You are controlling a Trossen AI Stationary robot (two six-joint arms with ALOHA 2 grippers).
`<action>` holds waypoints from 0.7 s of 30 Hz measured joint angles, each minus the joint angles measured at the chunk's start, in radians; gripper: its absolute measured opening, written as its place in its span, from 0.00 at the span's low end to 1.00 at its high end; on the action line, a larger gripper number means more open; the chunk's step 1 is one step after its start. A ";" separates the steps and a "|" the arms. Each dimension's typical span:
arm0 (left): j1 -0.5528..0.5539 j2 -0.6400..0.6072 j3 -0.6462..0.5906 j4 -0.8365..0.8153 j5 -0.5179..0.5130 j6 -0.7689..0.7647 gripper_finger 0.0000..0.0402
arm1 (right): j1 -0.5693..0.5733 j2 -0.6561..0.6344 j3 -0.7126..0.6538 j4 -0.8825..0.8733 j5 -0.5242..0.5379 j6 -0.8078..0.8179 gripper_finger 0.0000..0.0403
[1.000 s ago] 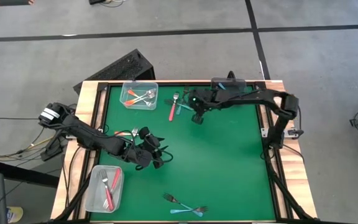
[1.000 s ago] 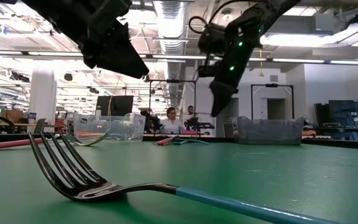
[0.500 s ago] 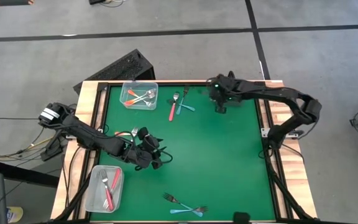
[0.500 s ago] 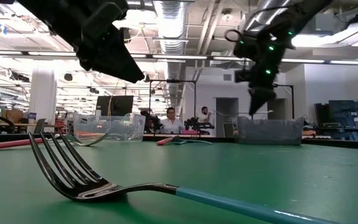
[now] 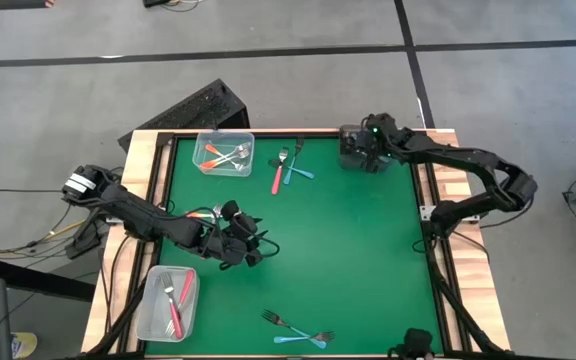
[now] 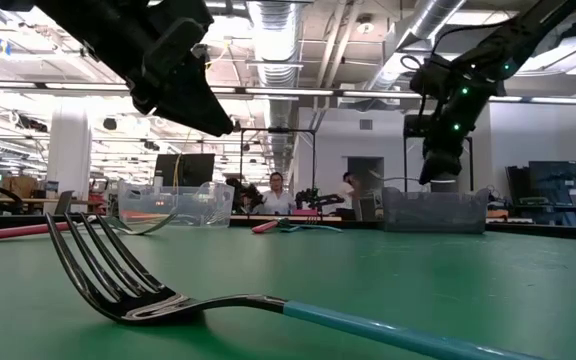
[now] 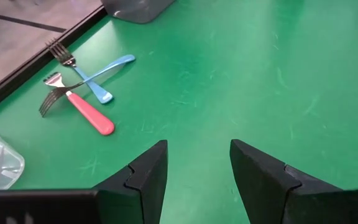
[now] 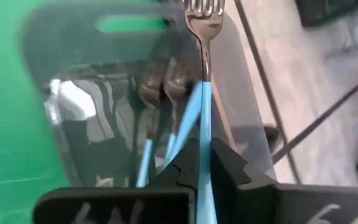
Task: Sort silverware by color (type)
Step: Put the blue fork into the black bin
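Far-edge group: red-handled fork (image 5: 278,181) and two light blue forks (image 5: 299,171), lying crossed near their tines on the green mat.
Near-edge pair: two light blue forks (image 5: 298,330), crossed, flat on the mat; one lies tines-up close before the low camera (image 6: 128,275).
Far-left clear bin: orange-handled forks (image 5: 223,156), loosely piled.
Near-left clear bin: red-handled forks (image 5: 175,305), roughly parallel.
Held fork: light blue fork (image 8: 202,93), silver tines forward, over the dark bin, where more blue handles (image 8: 149,155) lie.
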 joint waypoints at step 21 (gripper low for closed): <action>0.000 0.000 0.000 0.002 0.031 -0.007 0.41 | 0.138 -0.099 0.001 -0.065 -0.147 0.639 0.42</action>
